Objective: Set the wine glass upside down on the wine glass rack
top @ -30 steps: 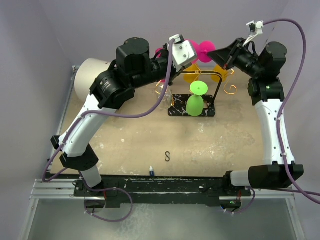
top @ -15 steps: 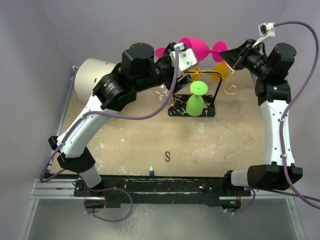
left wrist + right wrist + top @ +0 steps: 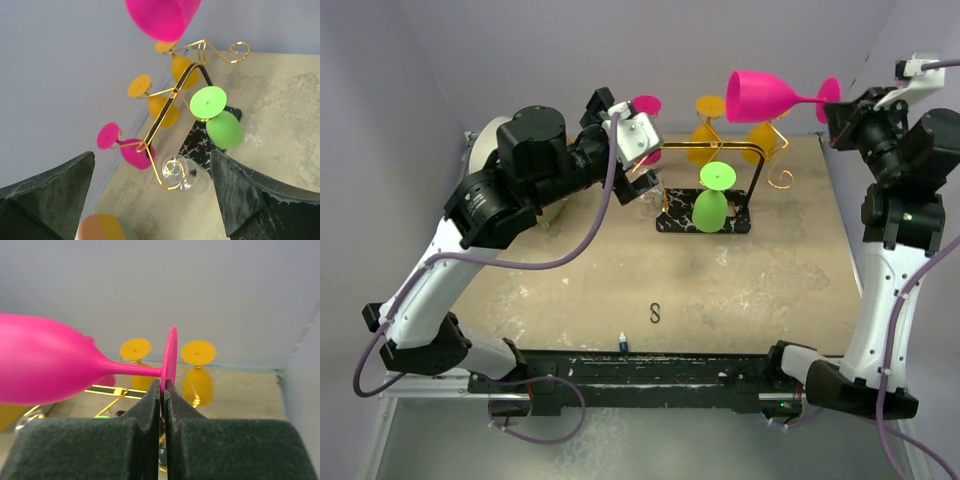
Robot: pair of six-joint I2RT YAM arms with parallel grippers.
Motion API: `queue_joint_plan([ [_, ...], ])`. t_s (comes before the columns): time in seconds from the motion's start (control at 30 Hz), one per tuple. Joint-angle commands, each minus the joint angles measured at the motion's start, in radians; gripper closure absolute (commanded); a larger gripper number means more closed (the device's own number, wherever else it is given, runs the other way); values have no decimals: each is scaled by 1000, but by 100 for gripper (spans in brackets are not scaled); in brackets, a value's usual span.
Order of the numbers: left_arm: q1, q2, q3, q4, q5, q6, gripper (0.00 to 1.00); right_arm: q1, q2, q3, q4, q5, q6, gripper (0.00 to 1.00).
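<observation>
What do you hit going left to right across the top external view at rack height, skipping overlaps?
Pink wine glass hung at the left end of the gold wire wine glass rack → lime-green wine glass hung upside down → magenta wine glass held sideways → right gripper, shut on its foot.

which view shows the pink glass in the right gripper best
Top external: the whole held pink wine glass shows, lying sideways, foot in the right gripper. Right wrist shows the foot's rim pinched, the stem and part of the bowl. Left wrist catches only the bowl's blurred end at its top edge.
</observation>
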Motion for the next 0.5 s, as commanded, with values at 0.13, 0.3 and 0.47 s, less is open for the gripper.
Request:
queue_joint_plan([
  [0.13,98,-111,-119,44,-18,1,1,-80,-89,67,-87,256,-206,100],
  [0.3,149,-144,-174,63,-19,6,1,-114,-94,114,-133,398,-293,100],
  [0.47,206,-152,-194,65,-3,-8,1,-150,-89,152,-150,525,-387,100],
])
